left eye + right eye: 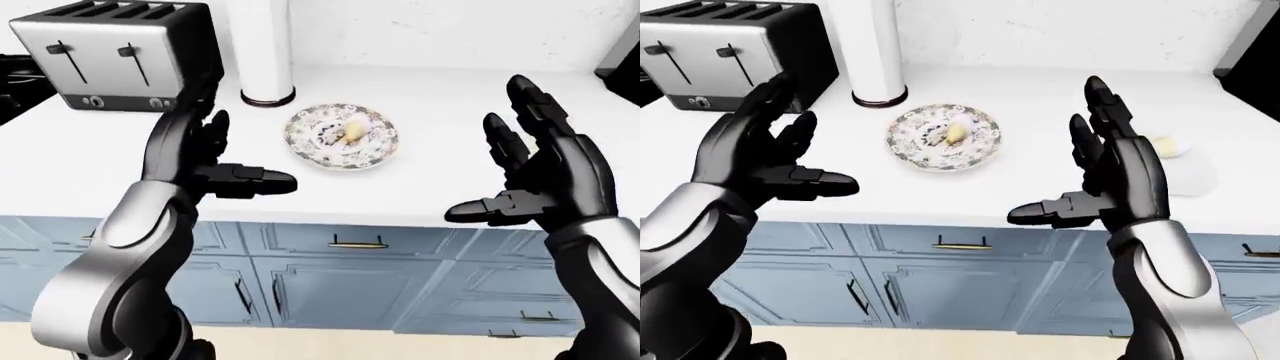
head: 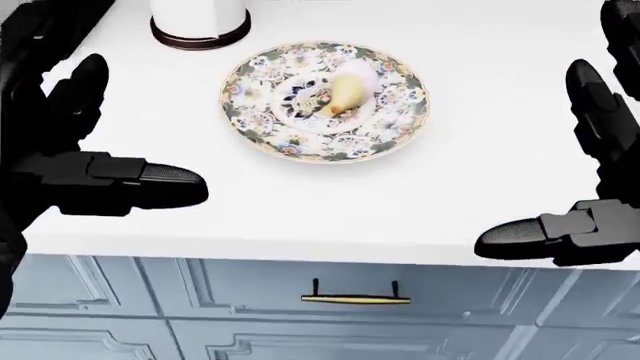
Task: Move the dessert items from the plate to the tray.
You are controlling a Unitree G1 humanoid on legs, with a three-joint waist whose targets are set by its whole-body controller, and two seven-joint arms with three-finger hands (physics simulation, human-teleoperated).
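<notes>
A floral plate lies on the white counter, in the upper middle of the head view. On it is a yellowish ice cream cone with a pale pink scoop. My left hand hovers open to the left of the plate, over the counter's near edge. At the same height on the right my right hand is open too. Neither hand touches anything. In the right-eye view a pale yellowish thing shows on the counter just past my right hand; I cannot tell what it rests on.
A silver toaster stands at the upper left, and a white cylinder on a dark base stands just above the plate. Blue cabinet drawers with a brass handle run below the counter edge.
</notes>
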